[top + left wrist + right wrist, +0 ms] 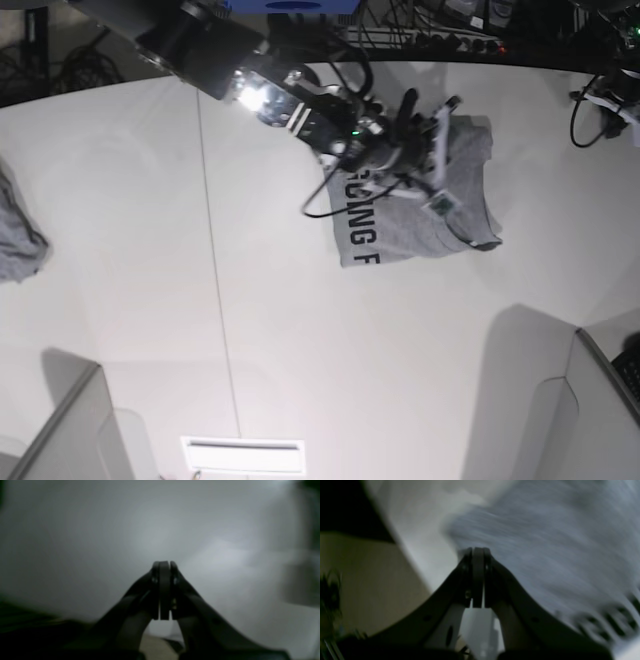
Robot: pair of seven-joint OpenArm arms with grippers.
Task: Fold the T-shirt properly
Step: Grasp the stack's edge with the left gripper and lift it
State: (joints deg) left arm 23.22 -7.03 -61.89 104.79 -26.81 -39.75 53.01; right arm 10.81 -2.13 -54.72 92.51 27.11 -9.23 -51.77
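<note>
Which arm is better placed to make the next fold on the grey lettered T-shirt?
Right, probably: the right gripper hangs shut over the grey lettered T-shirt, while the left gripper sees only bare white table.

The T-shirt is heather grey with bold black block lettering. The table is plain white. At its far left edge lies a lump of grey cloth, unmarked. Both grippers, left and right, are black.
</note>
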